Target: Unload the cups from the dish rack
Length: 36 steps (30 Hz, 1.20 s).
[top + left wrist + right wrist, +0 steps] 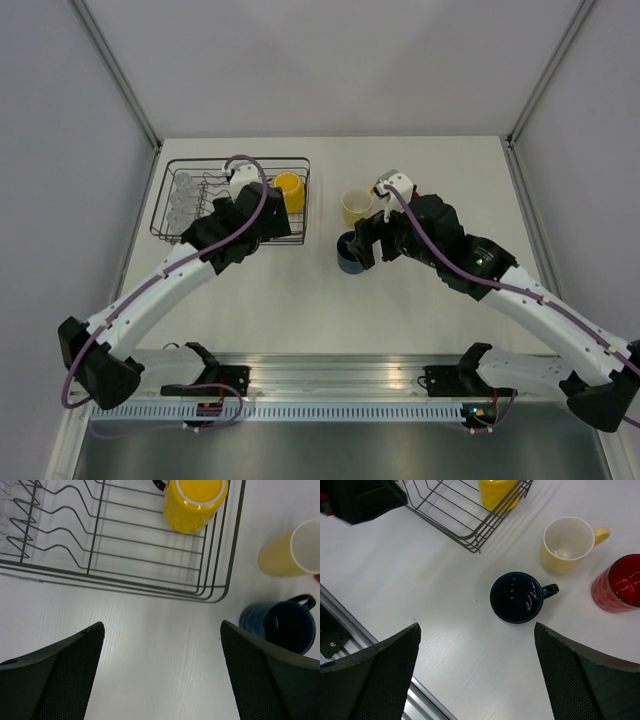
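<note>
Left fingers [55, 675] and right fingers [375, 675] are spread wide, holding nothing, above the white table [160, 645]. Past the left fingers sits the dish rack [95, 530] with a yellow mug [192, 502] inside. Past the right fingers stands the blue mug [516, 597], with the cream mug [567, 545] and red mug [620, 582] beyond.

The dish rack [205, 160] sits left on the surface [420, 300], tumblers [183, 195] in its left end, a lone mug [288, 187] in its right end. Right of it stand the near mug [516, 597], the far mug [567, 542] behind it, and the third mug [620, 582] rightmost.
</note>
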Each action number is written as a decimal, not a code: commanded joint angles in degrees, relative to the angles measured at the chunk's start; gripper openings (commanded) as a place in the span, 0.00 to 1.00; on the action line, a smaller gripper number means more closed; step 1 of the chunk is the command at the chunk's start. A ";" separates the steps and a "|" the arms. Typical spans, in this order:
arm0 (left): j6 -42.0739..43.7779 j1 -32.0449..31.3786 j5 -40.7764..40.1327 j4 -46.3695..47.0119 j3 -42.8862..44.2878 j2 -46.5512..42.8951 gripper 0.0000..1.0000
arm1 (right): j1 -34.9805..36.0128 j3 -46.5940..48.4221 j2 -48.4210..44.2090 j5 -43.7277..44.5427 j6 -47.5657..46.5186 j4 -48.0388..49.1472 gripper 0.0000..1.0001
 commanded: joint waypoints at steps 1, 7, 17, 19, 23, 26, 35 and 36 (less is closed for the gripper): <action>-8.25 1.78 -3.50 3.45 7.80 6.52 1.00 | -0.01 -4.66 -4.21 -2.15 1.89 6.93 0.98; -18.10 3.88 -6.05 1.25 17.74 16.11 0.99 | -0.01 -5.81 -10.81 0.23 1.80 4.03 0.98; -18.90 8.90 -6.40 -3.14 35.58 35.69 1.00 | 0.08 -7.04 -20.21 0.83 2.50 0.25 0.98; -18.55 9.69 -6.49 -5.16 40.13 38.79 1.00 | -0.01 -7.39 -20.92 2.07 3.03 0.07 0.98; -18.46 10.22 -6.57 -8.15 45.95 45.12 1.00 | -0.01 -7.92 -20.40 1.63 2.95 -0.37 0.98; -19.25 10.22 -7.28 -10.00 48.07 48.38 1.00 | -0.01 -8.36 -19.87 1.72 2.86 -0.19 0.98; -18.55 10.57 -5.43 -10.26 51.94 55.93 1.00 | 0.08 -9.50 -19.52 0.32 2.16 0.25 0.98; -18.63 10.74 -5.35 -10.26 51.94 56.38 1.00 | 0.08 -9.59 -19.52 -0.03 2.07 0.42 0.98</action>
